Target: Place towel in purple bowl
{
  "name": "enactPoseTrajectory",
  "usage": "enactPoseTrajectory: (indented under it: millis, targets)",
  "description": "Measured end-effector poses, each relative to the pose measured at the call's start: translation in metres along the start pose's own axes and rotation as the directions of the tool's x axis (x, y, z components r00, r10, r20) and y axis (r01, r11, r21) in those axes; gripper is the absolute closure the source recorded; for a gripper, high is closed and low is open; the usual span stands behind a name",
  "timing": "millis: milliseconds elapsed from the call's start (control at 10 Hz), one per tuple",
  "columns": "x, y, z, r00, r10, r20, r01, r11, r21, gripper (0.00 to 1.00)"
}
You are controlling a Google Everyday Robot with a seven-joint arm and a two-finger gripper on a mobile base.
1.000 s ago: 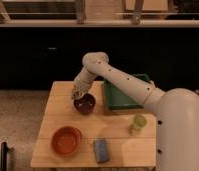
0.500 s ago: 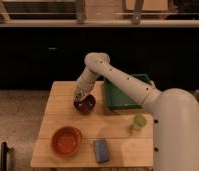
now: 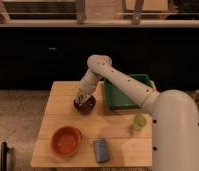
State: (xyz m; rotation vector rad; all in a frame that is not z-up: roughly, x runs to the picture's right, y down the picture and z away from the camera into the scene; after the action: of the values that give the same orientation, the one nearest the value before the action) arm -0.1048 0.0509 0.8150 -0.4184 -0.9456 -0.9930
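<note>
The purple bowl [image 3: 86, 105] sits on the tabletop [image 3: 58, 107] toward its far side, just beside the near left corner of the green tray [image 3: 124, 92], and my jaws are above its mouth, on its left half. That is the change. A second ago they hung a little above the rim with something pale beneath them; over the last second they have sunk a little but are still above the opening, while the bowl itself has not moved. I take this to mean the carrying is done and the towel is at or inside the bowl, so what remains is probably only to let go and lift clear. I cannot be sure, because the towel is just what I cannot make out. There is a pale patch at the bowl's mouth, but it may be cloth or part of my own wrist. My jaws are almost shut and just starting to open, but I cannot tell whether they have hold of anything. My arm [image 3: 118, 80] crosses the tray's left side and hides part of it. Nearer the front stand the orange bowl [image 3: 66, 140], a blue-grey block [image 3: 100, 150] and a small green cup [image 3: 138, 121], all well apart from the purple bowl.
</note>
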Motion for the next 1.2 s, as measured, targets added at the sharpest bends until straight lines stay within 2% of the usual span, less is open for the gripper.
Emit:
enactPoseTrajectory:
  millis: [200, 600, 700, 900, 1200]
  targets:
    - [0.002, -0.001, 0.001, 1.000, -0.001, 0.009, 0.001, 1.000, 0.002, 0.70]
    - [0.003, -0.005, 0.005, 1.000, -0.004, 0.026, 0.005, 1.000, -0.010, 0.28]
    - [0.003, -0.004, 0.006, 1.000, -0.004, 0.028, 0.004, 1.000, -0.012, 0.22]
    - [0.005, -0.003, 0.005, 1.000, -0.002, 0.023, 0.002, 1.000, -0.011, 0.20]
    - [0.012, -0.002, -0.004, 1.000, 0.007, -0.006, -0.007, 1.000, 0.002, 0.20]
